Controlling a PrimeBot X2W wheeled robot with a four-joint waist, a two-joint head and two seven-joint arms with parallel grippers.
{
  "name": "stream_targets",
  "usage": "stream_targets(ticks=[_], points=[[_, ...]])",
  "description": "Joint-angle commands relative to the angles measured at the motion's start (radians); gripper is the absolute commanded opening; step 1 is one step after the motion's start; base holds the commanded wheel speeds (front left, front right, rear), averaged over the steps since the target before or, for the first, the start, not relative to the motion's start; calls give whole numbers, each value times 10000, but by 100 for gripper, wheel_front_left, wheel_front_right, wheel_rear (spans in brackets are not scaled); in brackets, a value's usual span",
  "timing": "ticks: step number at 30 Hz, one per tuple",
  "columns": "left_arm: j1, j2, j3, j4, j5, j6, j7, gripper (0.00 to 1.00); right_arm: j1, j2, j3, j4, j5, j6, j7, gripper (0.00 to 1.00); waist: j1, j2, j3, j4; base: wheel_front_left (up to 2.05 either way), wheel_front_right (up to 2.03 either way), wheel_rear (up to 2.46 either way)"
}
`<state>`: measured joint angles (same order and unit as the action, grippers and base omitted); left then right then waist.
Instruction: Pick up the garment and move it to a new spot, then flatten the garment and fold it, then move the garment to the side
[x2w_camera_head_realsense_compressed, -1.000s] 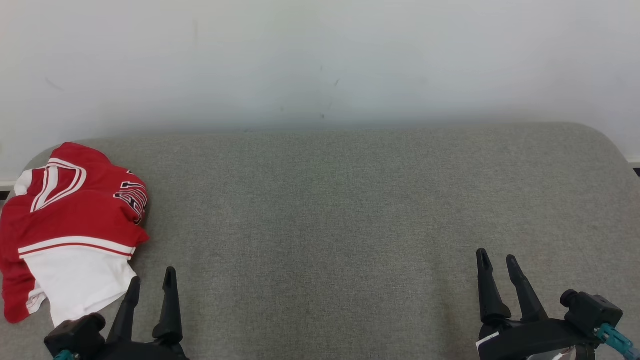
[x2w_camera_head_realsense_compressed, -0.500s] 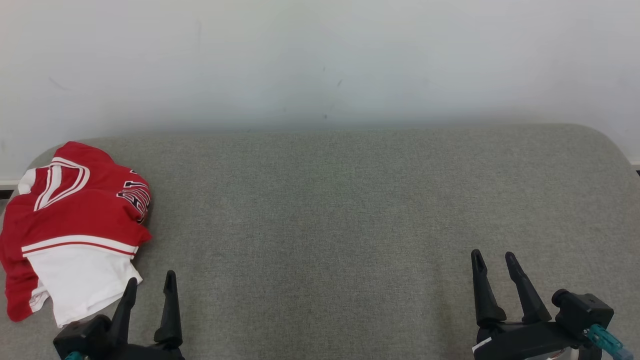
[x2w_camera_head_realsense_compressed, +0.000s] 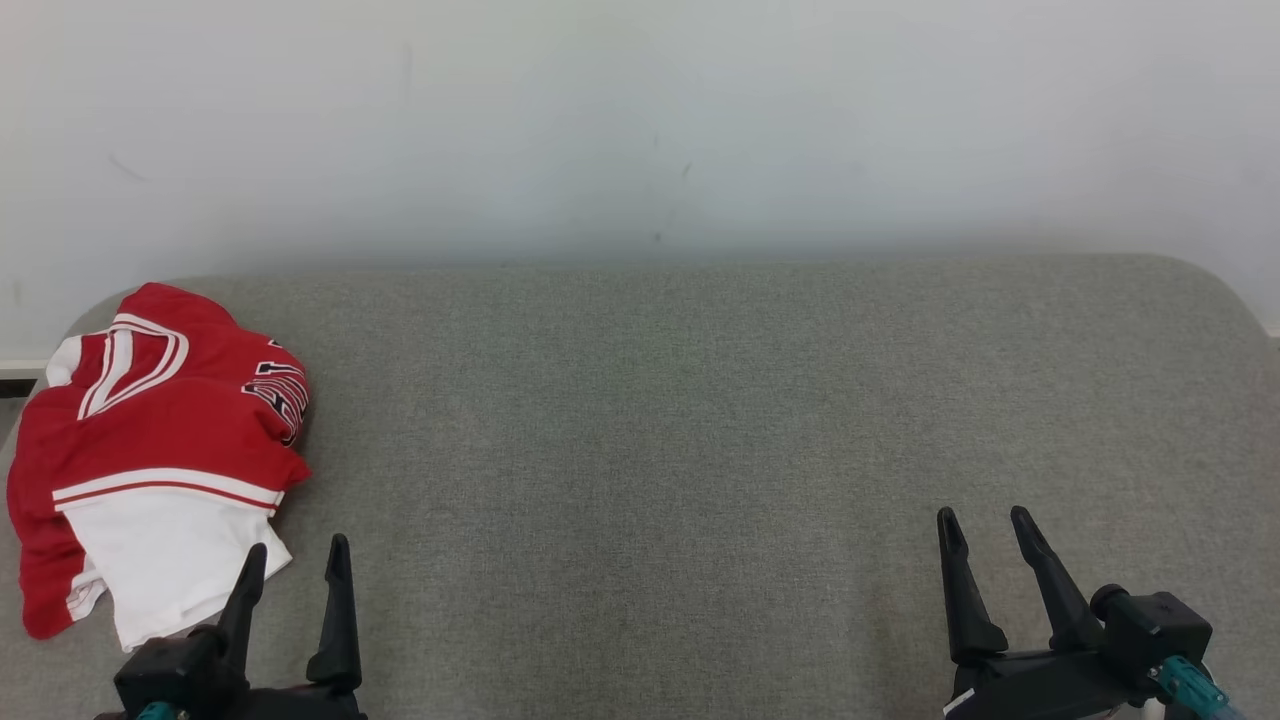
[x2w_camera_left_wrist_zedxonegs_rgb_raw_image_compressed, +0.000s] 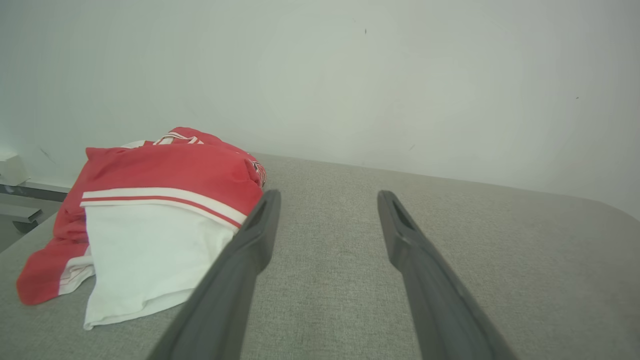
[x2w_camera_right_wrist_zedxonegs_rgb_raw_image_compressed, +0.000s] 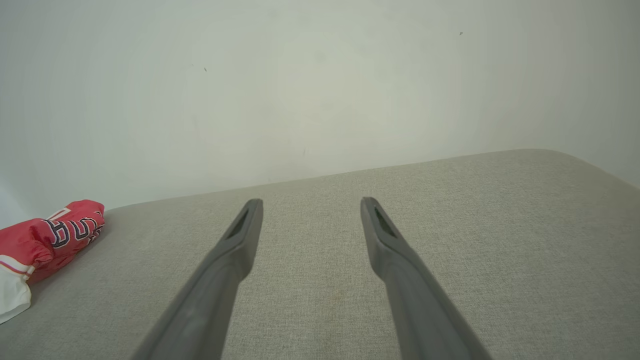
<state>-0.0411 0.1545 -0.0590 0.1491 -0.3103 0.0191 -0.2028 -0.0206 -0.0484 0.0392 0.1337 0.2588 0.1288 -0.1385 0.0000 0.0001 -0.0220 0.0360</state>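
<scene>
You had the garment (x2w_camera_head_realsense_compressed: 160, 450), a red and white jersey with dark lettering, lying in a loose bundle at the left end of the grey, fabric-covered worktop (x2w_camera_head_realsense_compressed: 700, 420). Its red part lay toward the worktop's far edge and its white part toward the near edge. Your left pincer (x2w_camera_head_realsense_compressed: 298, 545) hovered at the worktop's near-left corner, its two dark fingers spread with nothing between them. Its left fingertip seemed to sit just clear of the white hem, though the angle there was too poor to be sure. Your right pincer (x2w_camera_head_realsense_compressed: 982, 513) stood at the worktop's near-right corner, fingers likewise spread and empty, well apart from the garment. The middle of the worktop between the two pincers was bare grey cloth. A plain pale wall (x2w_camera_head_realsense_compressed: 640, 120) rose behind the worktop's far edge.
</scene>
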Motion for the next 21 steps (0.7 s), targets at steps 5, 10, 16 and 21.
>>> stream_targets(ticks=[5, 10, 16, 21], points=[[100, 121, 42, -285, 322, 116, 42, 100, 105, -29, -54, -185, -577, 30, -32, 100, 0, -1, -56, 50, 0, 0, 0], [214, 158, 111, -412, 447, 162, 133, 100, 190, -30, -158, -293, -889, 32, -2, 100, 0, -1, -113, 82, 0, 0, 0], [303, 195, 151, -526, 459, 111, 322, 100, 228, -28, -272, -395, -982, 33, 8, 100, 0, -1, -163, 98, 0, 0, 0], [429, 241, 186, -694, 593, 143, 393, 100, 323, -28, -462, -456, -891, 33, 15, 100, 0, -1, -199, 115, 0, 0, 0]])
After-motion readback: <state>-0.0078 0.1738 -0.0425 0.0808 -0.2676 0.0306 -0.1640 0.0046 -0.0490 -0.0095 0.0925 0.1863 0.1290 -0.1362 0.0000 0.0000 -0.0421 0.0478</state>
